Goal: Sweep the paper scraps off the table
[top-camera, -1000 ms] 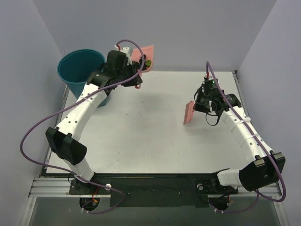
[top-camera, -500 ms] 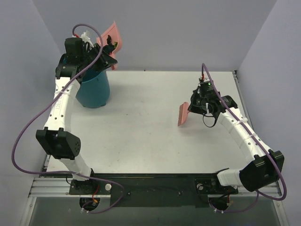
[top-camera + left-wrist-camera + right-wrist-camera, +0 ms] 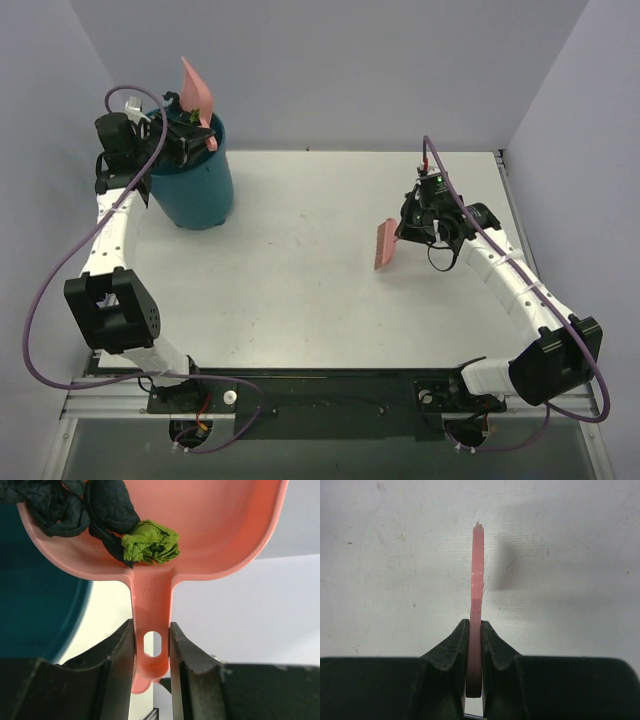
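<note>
My left gripper is shut on the handle of the pink dustpan, which is tilted up over the teal bucket at the table's far left; the pan also shows in the top view. Paper scraps lie in the pan: black wads and an olive-green wad. My right gripper is shut on the pink brush, held above the white table right of centre; the brush also shows in the top view. No scraps show on the tabletop.
The teal bucket stands at the table's far left corner by the grey-lilac wall. The table's metal edge runs along the right. The black base rail lies at the near edge.
My left arm has swung left from the table's back middle, carrying the dustpan to above the bucket and tilting it up. My right gripper has drifted slightly left with the brush.
</note>
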